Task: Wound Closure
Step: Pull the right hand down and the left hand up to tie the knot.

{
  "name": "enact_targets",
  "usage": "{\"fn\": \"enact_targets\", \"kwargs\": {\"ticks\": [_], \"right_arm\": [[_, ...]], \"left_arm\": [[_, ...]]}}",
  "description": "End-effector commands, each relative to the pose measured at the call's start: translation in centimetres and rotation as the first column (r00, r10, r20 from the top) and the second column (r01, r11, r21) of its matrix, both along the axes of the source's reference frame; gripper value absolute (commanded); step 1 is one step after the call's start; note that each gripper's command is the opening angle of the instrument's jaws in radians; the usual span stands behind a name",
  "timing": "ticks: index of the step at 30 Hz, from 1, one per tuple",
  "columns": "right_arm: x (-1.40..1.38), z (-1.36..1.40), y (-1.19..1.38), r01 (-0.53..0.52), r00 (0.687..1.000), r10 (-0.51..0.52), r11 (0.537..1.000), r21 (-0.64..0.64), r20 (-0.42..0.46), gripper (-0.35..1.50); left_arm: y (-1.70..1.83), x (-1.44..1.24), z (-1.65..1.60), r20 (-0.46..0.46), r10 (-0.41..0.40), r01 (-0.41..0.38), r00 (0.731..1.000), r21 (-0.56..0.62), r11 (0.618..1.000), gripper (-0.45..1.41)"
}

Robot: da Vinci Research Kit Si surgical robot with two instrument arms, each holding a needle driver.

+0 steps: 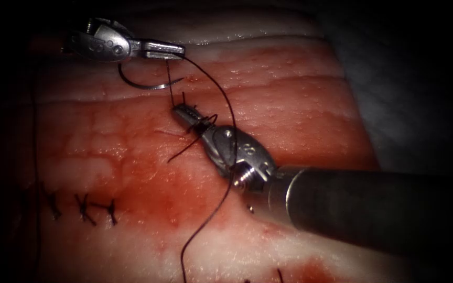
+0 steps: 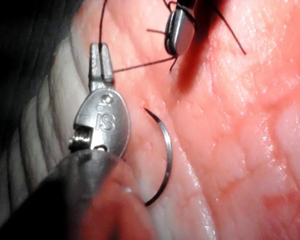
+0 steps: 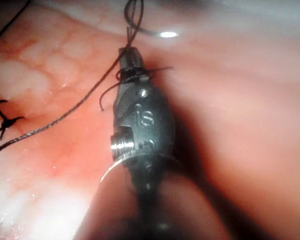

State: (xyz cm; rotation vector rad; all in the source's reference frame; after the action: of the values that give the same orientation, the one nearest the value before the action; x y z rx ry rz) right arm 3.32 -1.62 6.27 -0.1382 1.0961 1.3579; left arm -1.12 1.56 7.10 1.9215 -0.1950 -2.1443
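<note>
Fingers of the left tool (image 1: 164, 49) are closed on the thread (image 1: 225, 99), up at the far edge of the tissue (image 1: 300, 105). Just below them the needle (image 1: 148, 86) lies loose on the tissue surface, held by neither tool. Further right, the right tool (image 1: 184, 112) has its fingers clamped on thread wound around them at the cut, and finished stitches (image 1: 82, 207) sit lower left.

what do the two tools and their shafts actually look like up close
Both are small silver metal needle drivers. The left tool has flat narrow jaws on a rounded oval wrist body with round rivets. The right tool has ridged, toothed jaws, the same oval body stamped "IS", and a threaded collar with a hex screw. Behind it runs a thick, dark, smooth cylindrical shaft.
</note>
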Motion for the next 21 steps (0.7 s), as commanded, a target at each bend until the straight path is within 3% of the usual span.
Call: {"fn": "enact_targets", "kwargs": {"ticks": [1,7,13,17,21], "right_arm": [[0.12,-0.02,-0.05,0.008,1.0,-0.008,1.0,0.017,0.024,-0.35],[0.25,-0.17,-0.26,0.031,0.993,-0.033,0.999,0.026,0.11,-0.35],[0.3,-0.32,-0.65,0.089,0.974,-0.085,0.996,-0.007,0.209,-0.35],[0.34,-0.49,-0.87,0.108,0.971,-0.101,0.994,-0.019,0.217,-0.35],[0.37,-0.58,-0.93,0.113,0.97,-0.108,0.993,-0.014,0.217,-0.35]], "left_arm": [[0.1,-0.08,0.07,-0.002,-0.006,0.006,1.0,-0.001,1.0,-0.45],[0.5,-0.29,0.27,-0.043,-0.06,0.06,0.997,-0.001,0.998,-0.45],[0.85,-0.44,0.59,-0.086,-0.089,0.089,0.992,-0.005,0.996,-0.45],[0.95,-0.43,0.64,-0.093,-0.096,0.095,0.991,-0.011,0.995,-0.45],[0.99,-0.41,0.65,-0.099,-0.096,0.094,0.99,-0.019,0.995,-0.45]]}}
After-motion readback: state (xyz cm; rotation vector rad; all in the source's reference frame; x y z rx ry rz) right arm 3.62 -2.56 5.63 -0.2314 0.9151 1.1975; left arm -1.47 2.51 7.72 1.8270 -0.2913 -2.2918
